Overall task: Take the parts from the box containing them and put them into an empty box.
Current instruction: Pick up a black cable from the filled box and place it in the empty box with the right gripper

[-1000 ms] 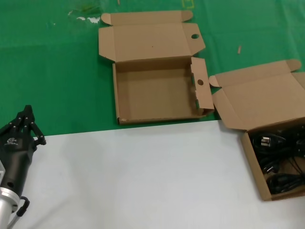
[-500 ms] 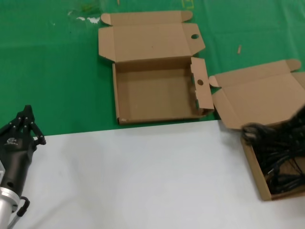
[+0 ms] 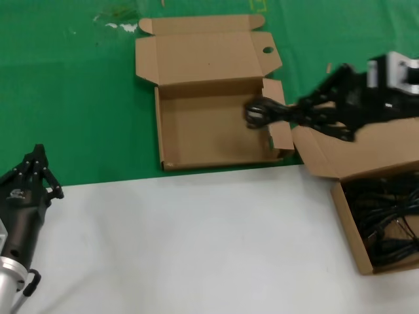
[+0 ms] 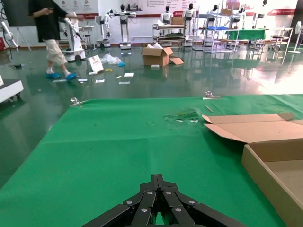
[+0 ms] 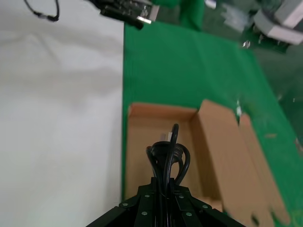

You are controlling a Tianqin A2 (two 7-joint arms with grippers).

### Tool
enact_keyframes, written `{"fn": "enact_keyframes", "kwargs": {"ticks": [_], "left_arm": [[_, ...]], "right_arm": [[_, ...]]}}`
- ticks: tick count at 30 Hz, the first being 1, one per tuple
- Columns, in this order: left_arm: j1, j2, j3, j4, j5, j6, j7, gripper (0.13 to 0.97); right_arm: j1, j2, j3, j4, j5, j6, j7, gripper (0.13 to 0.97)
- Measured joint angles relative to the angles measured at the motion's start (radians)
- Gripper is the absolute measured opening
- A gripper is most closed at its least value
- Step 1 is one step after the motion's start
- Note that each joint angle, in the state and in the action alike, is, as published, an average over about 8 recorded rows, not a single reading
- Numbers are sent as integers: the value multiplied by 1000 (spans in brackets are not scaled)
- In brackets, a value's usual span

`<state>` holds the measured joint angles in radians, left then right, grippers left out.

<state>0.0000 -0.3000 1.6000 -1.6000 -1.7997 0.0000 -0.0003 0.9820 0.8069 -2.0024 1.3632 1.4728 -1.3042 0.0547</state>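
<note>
Head view: high above the tabletop (image 3: 196,248), angled forward and down. Left wrist view: low behind the left claw (image 4: 158,210), facing level across the green cloth into the hall. Right wrist view: close over the right claw (image 5: 161,201), pointing down. Shared by all three: the empty box (image 3: 213,127).

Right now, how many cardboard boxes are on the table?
2. The empty box with round-holed flaps sits centre on the green mat; the box of cables sits at the right edge, partly cut off. The right gripper carries one cable over the empty box.
</note>
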Motion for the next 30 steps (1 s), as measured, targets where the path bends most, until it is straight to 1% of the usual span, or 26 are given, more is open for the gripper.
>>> {"fn": "enact_keyframes", "kwargs": {"ticks": [5,9,13,17,21,24,30], "left_arm": [[0,0,0,0,0,0,0,140],[0,0,0,0,0,0,0,140],[0,0,0,0,0,0,0,140],[0,0,0,0,0,0,0,140],[0,0,0,0,0,0,0,140],[0,0,0,0,0,0,0,140],[0,0,0,0,0,0,0,140]], "right_arm": [[40,-129,-37,-125,-25,73,-76,175],[72,-232,-61,-262,-31,125,-169,175],[109,-326,-79,-422,-28,162,-299,175],[151,-408,-94,-594,-25,187,-460,175],[194,-475,-105,-754,-25,208,-626,175],[219,-512,-109,-846,-26,219,-729,179],[260,-560,-107,-973,-29,235,-878,207]]}}
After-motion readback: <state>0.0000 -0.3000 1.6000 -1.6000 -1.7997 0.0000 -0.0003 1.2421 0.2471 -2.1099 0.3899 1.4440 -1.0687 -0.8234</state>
